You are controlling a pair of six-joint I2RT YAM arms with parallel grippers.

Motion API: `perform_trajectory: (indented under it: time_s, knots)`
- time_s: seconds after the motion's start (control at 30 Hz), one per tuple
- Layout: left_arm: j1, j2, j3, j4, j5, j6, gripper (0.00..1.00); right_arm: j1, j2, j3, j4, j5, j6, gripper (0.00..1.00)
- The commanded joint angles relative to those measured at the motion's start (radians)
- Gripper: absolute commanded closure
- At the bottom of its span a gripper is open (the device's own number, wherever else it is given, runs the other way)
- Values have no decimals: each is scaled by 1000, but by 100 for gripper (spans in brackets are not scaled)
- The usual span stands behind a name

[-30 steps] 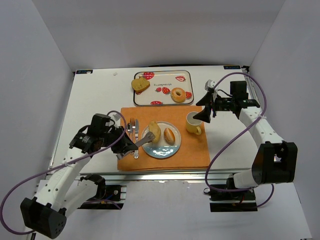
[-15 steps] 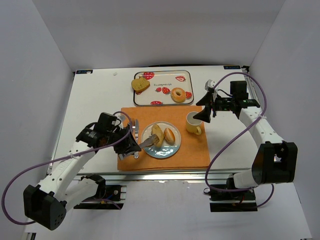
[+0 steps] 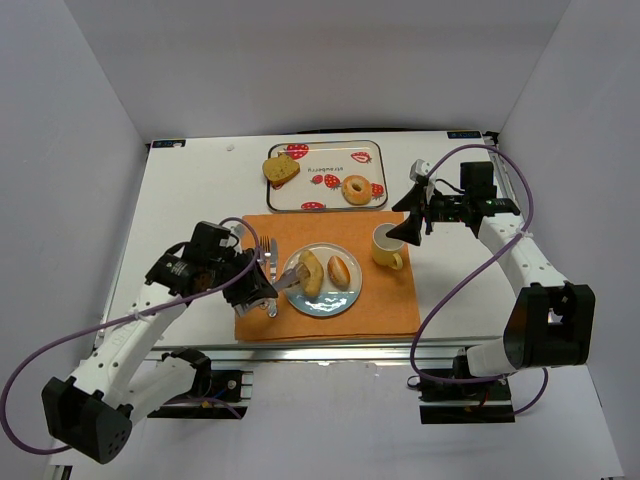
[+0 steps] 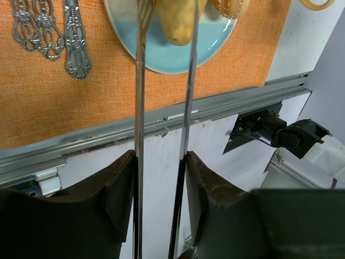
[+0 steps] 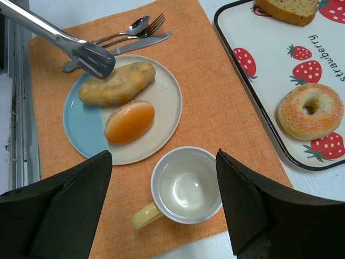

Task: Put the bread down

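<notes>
Right wrist view: long roll [image 5: 117, 83] and round roll [image 5: 129, 121] lie on the plate [image 5: 161, 102]; I judge only withdrawal remains. Left fingers [image 4: 108, 194] clamp tongs [image 4: 139, 108]; right fingers [image 5: 54, 216] spread, empty.

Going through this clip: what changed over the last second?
The left hand, shut on the tongs, lowered the long roll from tilted up to lying on the plate beside the round roll; whether it is released is unclear. The right hand, cup, tray and cutlery stayed put.
</notes>
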Motion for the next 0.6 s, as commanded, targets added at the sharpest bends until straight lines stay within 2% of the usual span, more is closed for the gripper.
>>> perform_trajectory:
  time_s: [0.0, 0.07, 0.1, 0.27, 0.3, 0.4, 0.43, 0.5, 0.53, 0.57]
  knots:
    - [-5, -24, 74, -36, -36, 6, 51, 5, -9, 21, -9, -22, -12, 18]
    - [-5, -23, 95, -63, -61, 14, 55, 5, -8, 21, -9, -20, -12, 18]
    - [-3, -18, 120, -69, -64, 15, 61, 5, -11, 22, -10, -22, -14, 18]
    - [11, 23, 230, -63, -105, 46, 71, 5, -12, 21, -18, -22, -26, 18]
    - [21, 61, 252, -68, -123, 64, 76, 5, -12, 21, -18, -22, -29, 18]
    - [83, 133, 312, -65, -232, 175, 85, 14, -14, 25, -38, -19, -54, 18]
    - [101, 188, 330, -59, -275, 251, 93, 19, -15, 25, -50, -16, -73, 18]
    - [147, 239, 335, 8, -390, 346, 96, 39, -20, 22, -72, -7, -104, 18]
    - [159, 281, 327, 89, -431, 456, 100, 46, -24, 22, -90, 2, -132, 18]
    - [172, 298, 318, 133, -442, 524, 100, 55, -29, 21, -95, 12, -144, 18]
